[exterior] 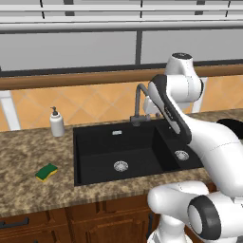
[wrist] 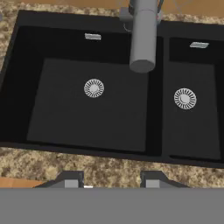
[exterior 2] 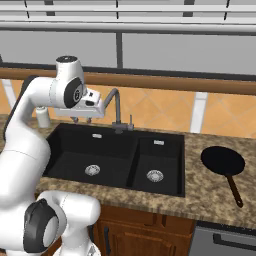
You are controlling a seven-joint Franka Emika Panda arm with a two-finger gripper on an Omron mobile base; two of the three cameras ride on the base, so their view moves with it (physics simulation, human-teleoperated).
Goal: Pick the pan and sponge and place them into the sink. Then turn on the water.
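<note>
speckled granite counter (exterior: 28, 152) under an orange tile backsplash, black double-basin sink (exterior: 97, 135) set into it, dark grey faucet (exterior 2: 116, 107) rising at the back rim between the basins.

gripper (wrist: 111, 181) high above the sink's front rim, looking straight down; two finger tips (wrist: 70, 179) set apart with bare granite between, clamped on nothing. probably a staging height over the drop target, clear of the faucet spout, before reaching for either item.

pan (exterior 2: 223, 161) lying flat on the counter right of the sink, well apart from the gripper, at about 3 o'clock from the small basin in the right base view. handle (exterior 2: 233, 189) running toward about 5 o'clock, out to the counter's front edge; long axis roughly front-to-back, bowl end away from the robot. handle end nearest the robot, so likely the easier place to grip.

sponge (exterior: 46, 172) flat on the counter left of the sink, at about 9 o'clock from the large basin's drain in the left base view, green layer showing on top, yellow along the side. long axis slanted, roughly 2 to 8 o'clock. white soap dispenser (exterior: 57, 122) farther back, near the backsplash, apart from the sponge.

both basins bare but for silver drains (wrist: 94, 88); no stream from the spout. neither item in the sink yet, water not yet on.
</note>
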